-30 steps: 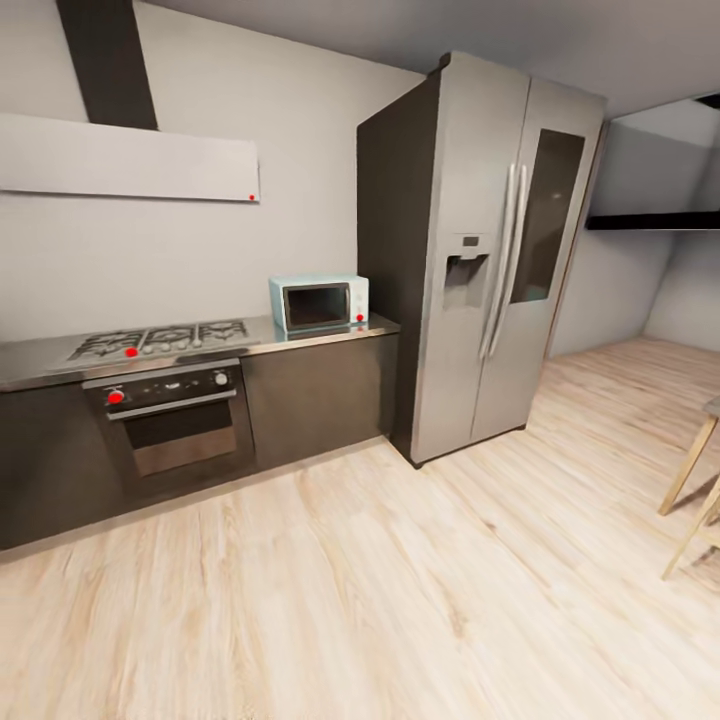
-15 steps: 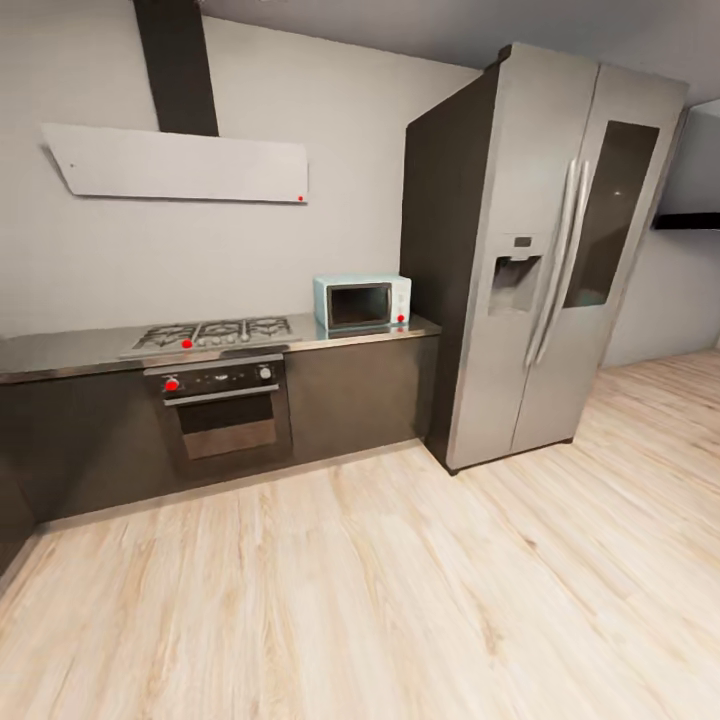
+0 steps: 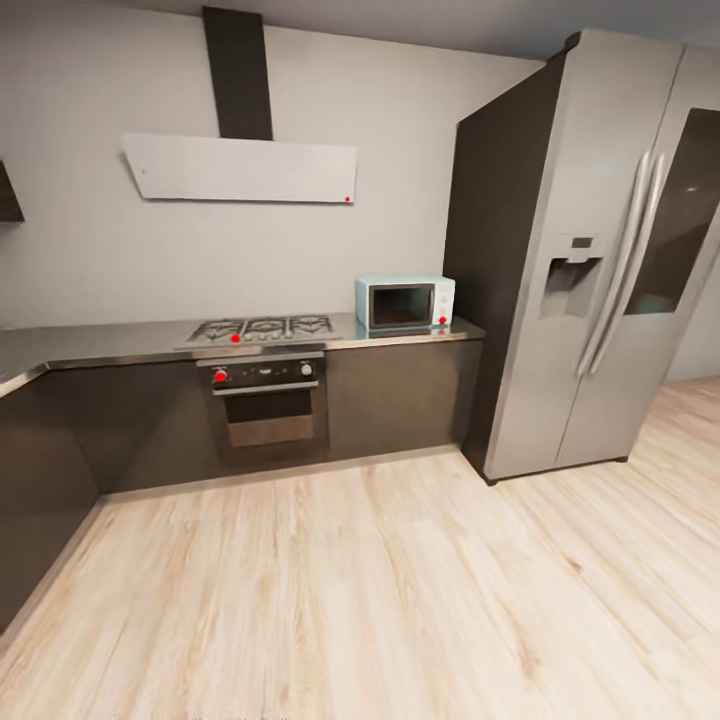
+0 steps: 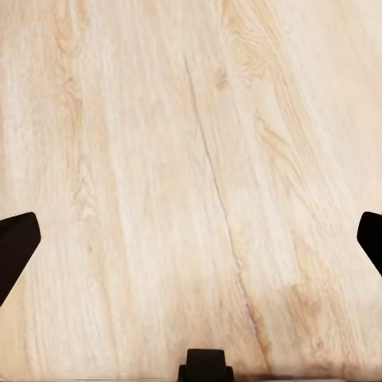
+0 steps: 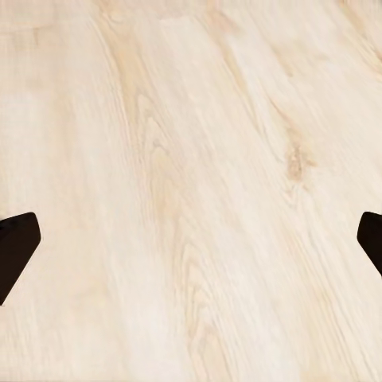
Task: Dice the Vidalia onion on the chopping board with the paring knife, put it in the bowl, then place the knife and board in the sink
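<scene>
Looking out from your head camera, you've got a kitchen wall run dead ahead: a grey countertop (image 3: 120, 342) stretches along dark cabinets (image 3: 400, 400), turning a corner at far left. Set into it sits a gas hob (image 3: 262, 328) with a red knob at its front edge, and right beneath it an oven (image 3: 268, 400) with a red dial on its panel. Above hangs a flat pale hood (image 3: 245, 170) with a dark chimney (image 3: 238, 72) running up the wall. Just beside the hob, a pale blue microwave (image 3: 404, 303) stands on the worktop, close against the dark flank of a tall steel fridge (image 3: 610, 260) with double doors, a dispenser and long handles. Light wood floor (image 3: 350, 600) spreads between you and the cabinets. Your left gripper (image 4: 191, 239) points down at bare planks; its dark fingertips (image 4: 16, 247) sit at opposite edges of the wrist picture, spread wide with nothing between them. Your right gripper (image 5: 191, 243) is the same story: fingertips (image 5: 16, 247) far apart over floorboards, carrying nothing. That countertop stretch is the one task item you can see from here.
</scene>
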Controlling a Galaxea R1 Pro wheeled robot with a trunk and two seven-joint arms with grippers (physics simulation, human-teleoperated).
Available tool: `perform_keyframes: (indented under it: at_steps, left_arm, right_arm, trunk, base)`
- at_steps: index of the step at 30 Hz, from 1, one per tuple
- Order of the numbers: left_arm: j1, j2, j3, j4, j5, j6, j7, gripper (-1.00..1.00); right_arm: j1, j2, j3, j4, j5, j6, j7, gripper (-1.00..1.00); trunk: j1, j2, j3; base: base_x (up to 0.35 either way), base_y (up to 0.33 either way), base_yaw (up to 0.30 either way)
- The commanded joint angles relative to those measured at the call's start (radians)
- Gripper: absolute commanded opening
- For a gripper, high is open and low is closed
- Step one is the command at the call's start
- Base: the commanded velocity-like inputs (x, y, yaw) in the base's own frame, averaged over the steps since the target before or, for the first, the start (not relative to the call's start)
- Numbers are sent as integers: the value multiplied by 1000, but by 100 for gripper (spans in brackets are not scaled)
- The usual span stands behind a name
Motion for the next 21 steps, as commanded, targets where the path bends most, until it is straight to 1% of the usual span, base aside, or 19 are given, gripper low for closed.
perform_keyframes:
  at_steps: [1,21]
  left_arm:
    - [0,0,1,-1,0,-1,0,100]
    - [1,-1,-1,1,0,-1,0,100]
  right_arm:
    - [0,0,0,0,0,-2,-3,100]
    - [0,0,0,3,1,-3,-3,100]
  trunk:
    - [0,0,-1]
    - [0,0,-1]
  base:
    - [0,0,267]
    - [0,0,267]
